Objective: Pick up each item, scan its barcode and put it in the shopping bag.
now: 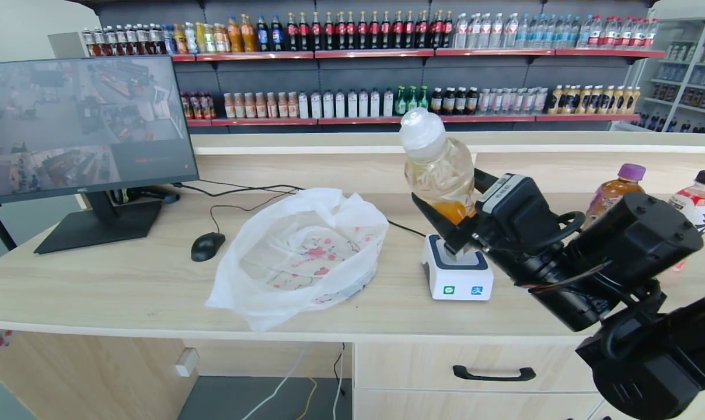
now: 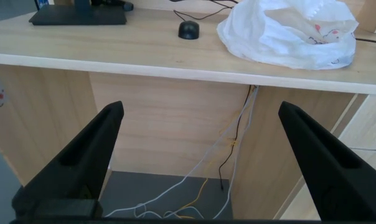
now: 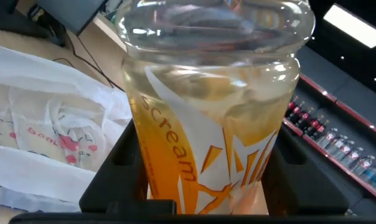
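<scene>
**Q:** What is lying on the counter [image 1: 125, 291], reading from left to right?

**A:** The monitor [image 1: 78, 125] is standing at the far left. The mouse [image 1: 207, 246] is lying just right of its stand. The shopping bag [image 1: 300, 251] is sitting at the middle, near the front edge, and the scanner [image 1: 457, 274] is standing to the bag's right.

**Q:** And above the scanner?

**A:** The right gripper [image 1: 449, 201] is holding a bottle [image 1: 440, 169] cap-up over it. A second bottle [image 1: 615, 192] and a third bottle [image 1: 700, 201] are standing side by side at the far right. Stocked shelves [image 1: 422, 53] are running along the wall behind the counter.

A pale wooden counter [image 1: 125, 280] with a drawer [image 1: 492, 364] stands before dark shelves [image 1: 376, 54] stocked with bottles [image 1: 352, 29].
</scene>
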